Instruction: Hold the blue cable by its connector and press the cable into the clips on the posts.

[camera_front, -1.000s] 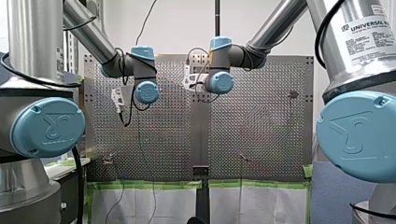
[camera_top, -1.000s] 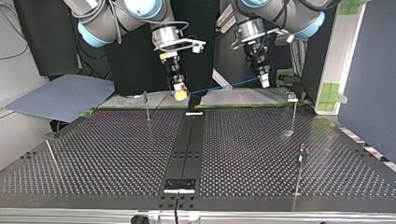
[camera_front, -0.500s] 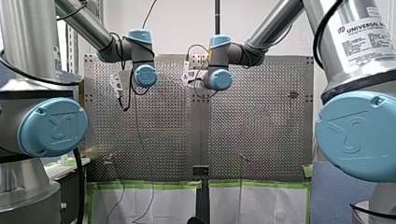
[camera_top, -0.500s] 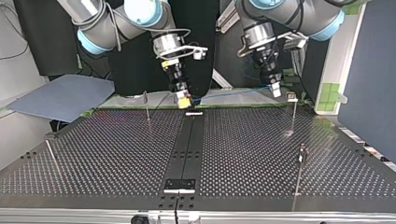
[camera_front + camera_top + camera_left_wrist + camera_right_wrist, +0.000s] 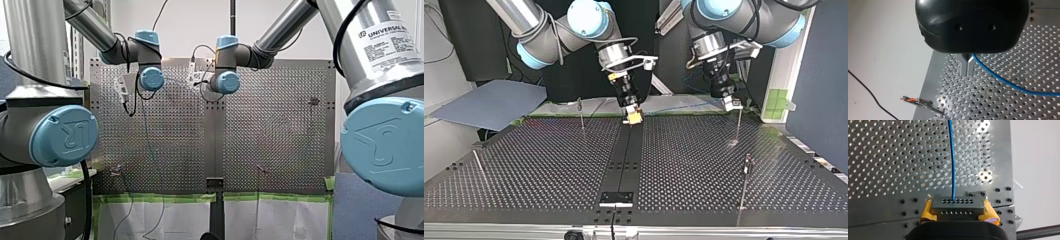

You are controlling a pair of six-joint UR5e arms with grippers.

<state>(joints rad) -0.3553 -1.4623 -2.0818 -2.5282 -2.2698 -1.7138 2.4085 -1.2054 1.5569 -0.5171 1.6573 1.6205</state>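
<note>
Two arms meet over the far edge of the perforated table (image 5: 549,165); my right gripper (image 5: 634,117), at the middle of that edge, pinches the grey connector (image 5: 957,206) between its yellow pads (image 5: 927,210); my left gripper (image 5: 968,70), near the far corner at the top view's right, has its metal fingers pressed together on the blue cable (image 5: 952,157), which runs straight out of the connector; its tip hangs just beside the top of a thin post (image 5: 738,125).

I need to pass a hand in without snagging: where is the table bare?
Top view: bare plate between centre strip and the view's left posts, likewise toward its right posts. Crowded at the far edge: my right tool, my left tool, blue cable between.
</note>
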